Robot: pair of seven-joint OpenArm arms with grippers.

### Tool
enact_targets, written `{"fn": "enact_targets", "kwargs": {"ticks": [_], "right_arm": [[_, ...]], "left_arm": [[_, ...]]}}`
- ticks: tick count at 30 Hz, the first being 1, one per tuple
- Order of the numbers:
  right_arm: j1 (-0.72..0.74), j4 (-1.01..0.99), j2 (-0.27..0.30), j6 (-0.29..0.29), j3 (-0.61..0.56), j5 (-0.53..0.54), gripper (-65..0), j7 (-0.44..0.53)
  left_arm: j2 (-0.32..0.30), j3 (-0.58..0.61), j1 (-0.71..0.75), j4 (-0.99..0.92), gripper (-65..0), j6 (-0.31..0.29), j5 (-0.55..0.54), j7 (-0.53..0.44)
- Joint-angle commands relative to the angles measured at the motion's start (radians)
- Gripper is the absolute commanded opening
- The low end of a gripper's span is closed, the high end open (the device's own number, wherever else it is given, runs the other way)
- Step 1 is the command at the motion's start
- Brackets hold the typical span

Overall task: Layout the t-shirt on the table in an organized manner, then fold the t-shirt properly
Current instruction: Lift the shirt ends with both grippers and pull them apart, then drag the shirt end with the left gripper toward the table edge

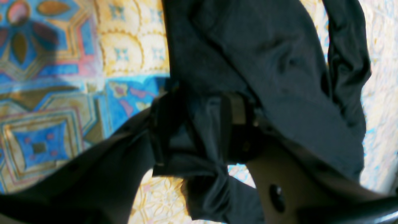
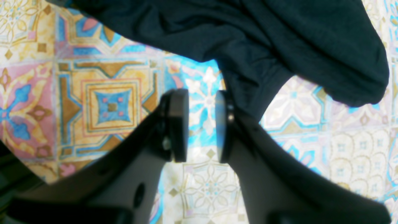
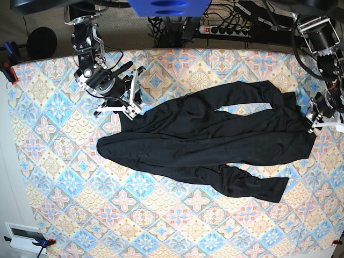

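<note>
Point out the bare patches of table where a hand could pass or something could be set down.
Free: the wide strip of table below the t-shirt, down to the near edge, and the stretch left of it. Crowded: the middle under the shirt, and both upper corners, taken by the right pincer and left pincer.

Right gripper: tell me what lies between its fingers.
Only bare patterned table shows in the gap of the right gripper. The t-shirt lies against the outer side of one finger, not between them, in the right wrist view.

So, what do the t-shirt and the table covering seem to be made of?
The t-shirt: soft matte black knit fabric, probably cotton or a blend; it drapes and wrinkles loosely. The table covering: apparently a printed cloth or vinyl sheet with a tile pattern; its slight sheen leaves this open.
</note>
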Motion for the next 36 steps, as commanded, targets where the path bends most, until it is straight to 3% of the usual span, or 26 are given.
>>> {"fn": "enact_targets", "kwargs": {"ticks": [1,7,15,21,36], "right_arm": [[0.010,0.019,-0.006,-0.004,0.003,0.009,-51.3,0.018],[0.010,0.019,-0.006,-0.004,0.003,0.009,-51.3,0.018],[0.013,0.019,-0.006,-0.004,0.003,0.009,-51.3,0.018],[0.012,0.019,-0.006,-0.004,0.003,0.009,-51.3,0.018],[0.016,0.019,-0.006,-0.004,0.007,0.009,-51.3,0.018]], "left_arm": [[-0.030,-0.010,-0.027,-0.016,-40.0,-0.001,-0.012,-0.021],[-0.027,-0.009,-0.053,-0.073,-40.0,-0.001,0.032,-0.101],[0.044,0.036,-0.101,-0.076,-40.0,-0.001,0.181,-0.145],[0.074,0.085,-0.101,-0.077,-40.0,-0.001,0.183,-0.204],[0.094,0.079,-0.049,-0.077,-40.0,-0.001,0.183,-0.210]]}}
